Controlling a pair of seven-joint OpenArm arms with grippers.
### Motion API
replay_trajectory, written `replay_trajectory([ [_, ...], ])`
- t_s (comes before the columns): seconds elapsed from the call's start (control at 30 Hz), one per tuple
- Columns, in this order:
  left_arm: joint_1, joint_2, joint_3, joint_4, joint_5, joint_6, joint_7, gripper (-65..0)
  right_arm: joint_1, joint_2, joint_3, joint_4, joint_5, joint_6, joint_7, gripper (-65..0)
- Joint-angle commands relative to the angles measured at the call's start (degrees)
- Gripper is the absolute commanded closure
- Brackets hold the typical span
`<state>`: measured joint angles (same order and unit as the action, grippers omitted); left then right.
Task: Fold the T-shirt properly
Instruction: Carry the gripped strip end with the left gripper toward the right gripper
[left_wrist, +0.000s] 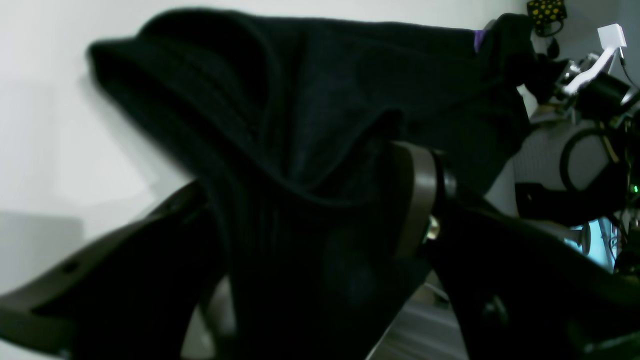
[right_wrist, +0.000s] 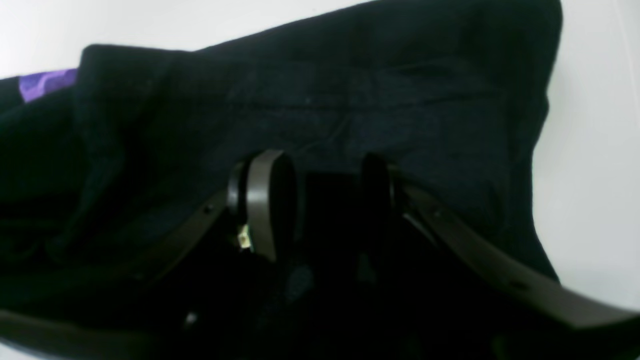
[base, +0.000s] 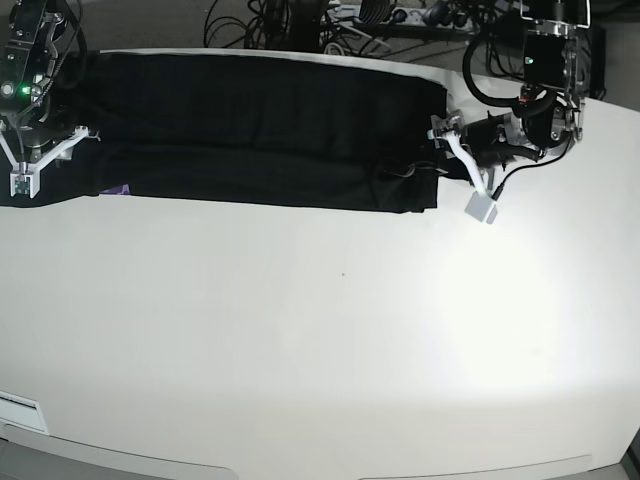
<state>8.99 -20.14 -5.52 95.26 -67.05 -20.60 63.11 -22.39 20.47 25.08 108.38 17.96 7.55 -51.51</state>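
T-shirt (base: 260, 130): black cloth, lay as a long flat band across the far part of the counter (base: 320, 340), its length running from one arm to the other; a small purple patch (base: 118, 188) showed at its near edge by the right arm's end; the same purple appeared as a sliver at the upper left of the right wrist view (right_wrist: 47, 82) and at the upper right of the left wrist view.

Left tool (left_wrist: 320, 235): at the end of the band on the base view's right (base: 445, 150); two dark fingers (left_wrist: 420, 200) stood well apart with a thick fold of black cloth lying between them and draped over them; jaws wide, cloth between them but not pinched, so far as the wrist view showed.

Right tool (right_wrist: 325, 205): at the opposite end of the band (base: 60, 140); its two fingers (right_wrist: 262, 200) stood partly apart with dark cloth bunched in the gap and spread above them; whether the cloth was truly clamped could not be told, the gap being too dark.

Counter: white, bare in front of the shirt; cables (base: 300, 20) lay beyond its far edge.
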Motion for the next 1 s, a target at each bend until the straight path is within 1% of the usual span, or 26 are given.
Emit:
replay_trajectory([
  [0.0, -0.79, -0.50, -0.07, 0.52, 2.97, 1.53, 0.50, -32.0, 0.20, 0.96, 0.42, 1.09, -0.24, 0.00, 0.92, -27.7],
  [0.03, -1.22, -0.48, -0.07, 0.50, 4.39, 2.62, -0.17, -24.4, 0.20, 0.98, 0.42, 1.07, -0.24, -0.02, 0.92, -27.7],
  [0.1, -2.21, -0.52, -0.11, 0.50, 7.63, 4.79, -1.11, -3.9, 0.20, 0.98, 0.42, 1.09, -0.24, -0.02, 0.92, -27.6],
  [0.13, -2.60, -0.52, -0.17, 0.50, 9.46, 5.44, -1.86, 0.0, 0.17, 0.98, 0.42, 1.09, -0.24, 0.00, 0.92, -27.7],
  [0.27, -4.13, -1.14, -0.50, 0.52, 13.00, 5.44, -3.98, 0.0, 0.33, 1.03, 0.42, 1.11, -0.15, 0.13, 1.01, -27.6],
  [0.3, -4.52, -1.11, -0.98, 0.52, 13.42, 5.44, -4.04, 0.0, 0.35, 1.03, 0.42, 1.29, 0.07, 0.92, 1.27, -27.6],
  [0.37, -5.09, -1.14, -2.23, 0.52, 13.49, 5.40, -4.07, 0.0, 0.33, 0.98, 0.42, 2.21, 1.46, 3.65, 1.95, -27.6],
  [0.5, -5.38, -1.16, -5.68, 0.52, 13.99, 5.20, -4.57, 0.0, 0.35, 1.01, 0.42, 6.34, 7.91, 9.86, 2.91, -27.0],
  [0.53, -5.35, -1.31, -6.69, 0.52, 14.14, 5.20, -4.59, 0.0, 0.33, 0.98, 0.42, 7.56, 9.55, 11.39, 2.91, -25.6],
  [0.6, -5.35, -2.12, -8.28, 0.52, 14.16, 5.20, -4.55, 0.0, 0.33, 0.98, 0.42, 9.14, 12.61, 14.36, 2.89, -19.1],
  [0.63, -5.35, -2.84, -9.01, 0.52, 14.14, 5.20, -4.59, 0.0, 0.33, 0.98, 0.42, 9.29, 14.08, 15.69, 2.93, -14.1],
  [0.7, -5.33, -4.72, -10.56, 0.50, 14.14, 5.20, -4.55, 0.0, 0.28, 0.79, 0.42, 9.20, 15.61, 17.66, 3.10, 0.0],
  [0.8, -5.35, -8.20, -13.05, 0.52, 13.84, 5.22, -4.42, 0.0, 0.15, -0.48, 0.42, 8.81, 13.90, 17.99, 4.61, 0.0],
  [0.9, -5.35, -10.75, -15.26, 0.52, 11.74, 5.22, -4.26, 0.0, 0.15, -2.21, 0.42, 6.80, 13.64, 18.12, 5.14, 0.0],
  [0.97, -5.33, -11.72, -15.67, 0.52, 10.36, 5.11, -3.93, 0.0, 0.17, -3.67, 0.42, 4.83, 13.81, 19.91, 5.75, 0.0],
])
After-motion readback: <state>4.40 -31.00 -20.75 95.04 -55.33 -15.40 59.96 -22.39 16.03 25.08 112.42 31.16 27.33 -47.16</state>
